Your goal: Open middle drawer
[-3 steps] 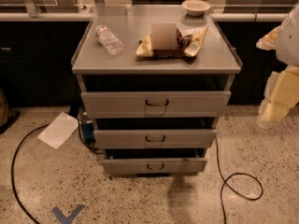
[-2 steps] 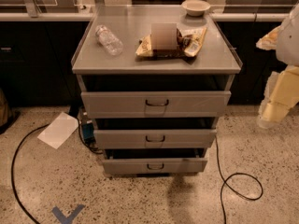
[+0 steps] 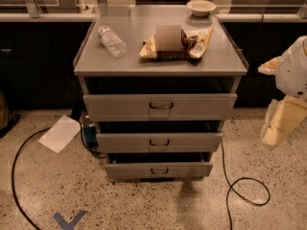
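At 3 o'clock, hard against the frame edge: gripper (image 3: 282,124), pale, well apart from the cabinet (image 3: 160,63). It is spread wide.

Middle drawer (image 3: 192,142) lies just toward 6 o'clock from frame centre, between top drawer (image 3: 201,107) and bottom drawer (image 3: 192,170). Its dark loop handle (image 3: 159,142) sits central on the front, untouched. No tray interior shows, so I judge it shut or nearly so.

Change over the last second: gripper only. Gripper is a little lower; all three fronts are at the same offsets (cabinet-top clutter likewise: bottle (image 3: 112,41) at 11 o'clock, snack bags (image 3: 175,44) and bowl (image 3: 201,7) toward 12).

Meaning: approach just begun, task at its start. Next move, by my reckoning: carry the gripper from 3 o'clock across to the handle, level with it, then pull straight out. Risks: taking the top drawer's handle by mistake, or the floor cable (image 3: 240,190) at 5 o'clock fouling the base.
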Robot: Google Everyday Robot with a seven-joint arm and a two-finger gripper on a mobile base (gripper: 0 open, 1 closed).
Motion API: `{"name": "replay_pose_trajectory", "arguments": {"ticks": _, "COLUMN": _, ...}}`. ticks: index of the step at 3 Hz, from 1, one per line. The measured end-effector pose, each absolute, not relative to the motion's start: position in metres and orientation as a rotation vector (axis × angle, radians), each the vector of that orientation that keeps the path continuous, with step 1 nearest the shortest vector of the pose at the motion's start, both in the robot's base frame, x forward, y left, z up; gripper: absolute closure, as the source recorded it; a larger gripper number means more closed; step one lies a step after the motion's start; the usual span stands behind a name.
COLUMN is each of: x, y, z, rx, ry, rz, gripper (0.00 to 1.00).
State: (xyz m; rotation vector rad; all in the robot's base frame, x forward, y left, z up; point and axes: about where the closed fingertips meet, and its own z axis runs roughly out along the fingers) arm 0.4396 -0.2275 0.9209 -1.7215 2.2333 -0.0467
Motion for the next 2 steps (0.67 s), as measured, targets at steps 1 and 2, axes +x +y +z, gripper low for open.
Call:
{"name": "replay_pose_trajectory", "arguments": {"ticks": 1, "x": 0.45, "y": -0.229, "z": 0.861, "rx": -1.747, "ry": 2.191, "rz": 0.042, "gripper": 0.0}}
{"name": "replay_pose_trajectory", "arguments": {"ticks": 2, "x": 0.467, "y": -0.23, "z": 0.799, "rx": -1.743, "ry": 2.124, "rz": 0.169, "gripper": 0.0}}
